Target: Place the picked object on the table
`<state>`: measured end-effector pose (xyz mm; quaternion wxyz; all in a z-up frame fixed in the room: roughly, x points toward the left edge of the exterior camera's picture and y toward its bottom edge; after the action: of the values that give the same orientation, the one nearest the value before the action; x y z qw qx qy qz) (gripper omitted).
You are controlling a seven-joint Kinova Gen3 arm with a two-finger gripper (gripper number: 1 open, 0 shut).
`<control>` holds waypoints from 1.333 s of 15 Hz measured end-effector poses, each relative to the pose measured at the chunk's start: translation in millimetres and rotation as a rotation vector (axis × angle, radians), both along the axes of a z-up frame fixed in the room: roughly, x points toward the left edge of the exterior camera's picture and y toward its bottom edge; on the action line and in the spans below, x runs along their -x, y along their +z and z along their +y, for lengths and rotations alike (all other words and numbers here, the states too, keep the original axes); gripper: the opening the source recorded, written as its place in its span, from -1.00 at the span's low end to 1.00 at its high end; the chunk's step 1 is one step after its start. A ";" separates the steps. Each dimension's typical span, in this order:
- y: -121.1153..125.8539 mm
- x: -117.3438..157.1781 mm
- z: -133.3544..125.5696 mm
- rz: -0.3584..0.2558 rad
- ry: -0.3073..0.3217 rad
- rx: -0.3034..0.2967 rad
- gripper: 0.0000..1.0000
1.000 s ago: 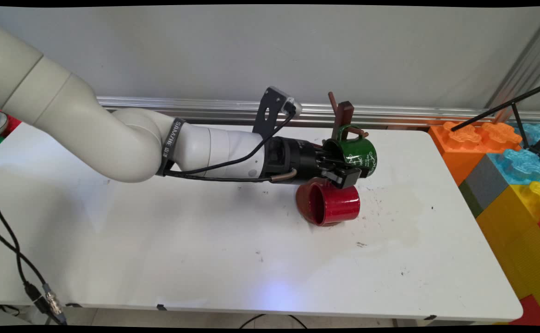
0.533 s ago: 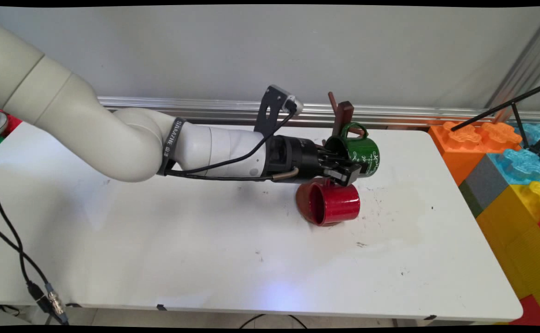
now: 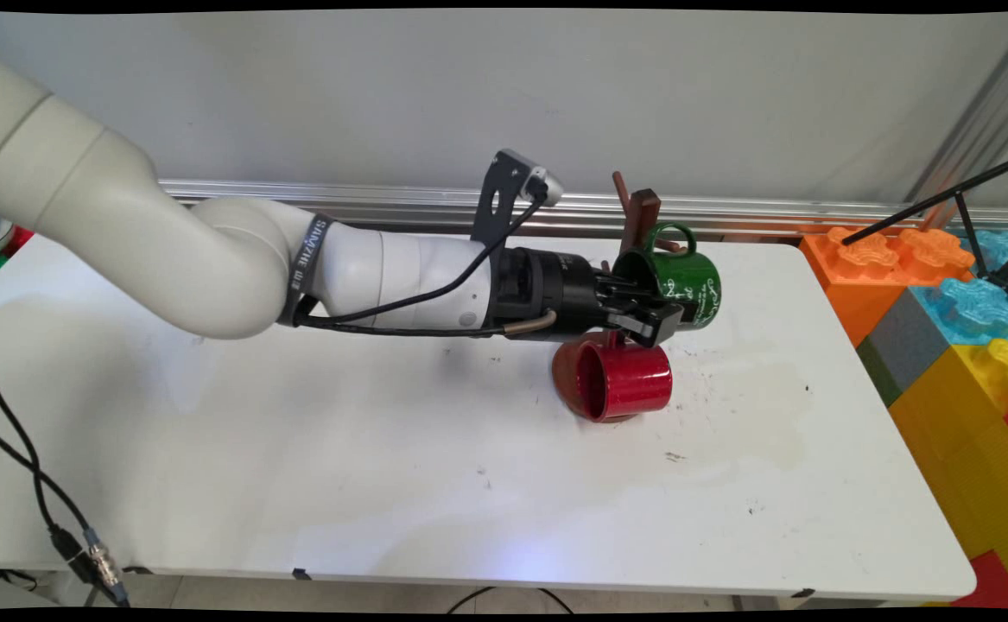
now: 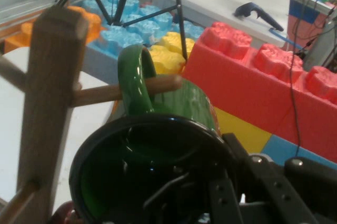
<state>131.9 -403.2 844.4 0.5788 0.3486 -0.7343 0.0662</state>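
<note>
Now: end effector [image 3: 652,313] pinching green mug [image 3: 685,281] | handle over wooden rack [image 3: 639,218] peg | red mug [image 3: 620,378] below

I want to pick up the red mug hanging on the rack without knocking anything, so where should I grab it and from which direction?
Probably by the rim of the red mug, coming from the left, since it hangs on the wooden rack with its mouth facing that way. One finger goes inside, one outside the wall. Its handle isn't clearly visible, and the gripper with the green mug sits right above it.
</note>
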 end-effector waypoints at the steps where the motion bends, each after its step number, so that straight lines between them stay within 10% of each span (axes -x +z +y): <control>1: 2.9 0.0 3.3 0.004 -0.006 0.001 -1.00; 20: 81.2 -45.4 63.5 -0.020 -0.103 0.042 -1.00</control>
<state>177.4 -339.7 925.6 0.5812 0.2975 -0.7554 0.0551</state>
